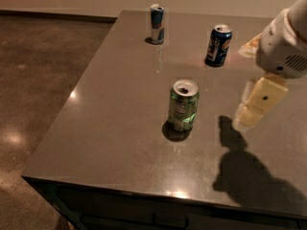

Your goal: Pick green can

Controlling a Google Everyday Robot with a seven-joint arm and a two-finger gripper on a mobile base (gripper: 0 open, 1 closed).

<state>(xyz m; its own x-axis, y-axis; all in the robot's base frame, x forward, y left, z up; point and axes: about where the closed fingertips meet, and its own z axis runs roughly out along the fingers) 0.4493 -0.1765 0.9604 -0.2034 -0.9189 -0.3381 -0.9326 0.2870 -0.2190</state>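
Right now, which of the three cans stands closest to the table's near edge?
The green can, alone in the middle. The dark blue can and the slim blue-and-silver can stand farther back. The hand hangs over the table at the view's right.

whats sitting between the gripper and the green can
Nothing: in the camera view, only bare grey tabletop separates the shiny green drink can from the cream gripper hanging over the table to its right.

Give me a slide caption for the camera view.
Gripper hovers right of the upright green can on a grey table, with a dark blue can and a slim blue-and-silver can behind.
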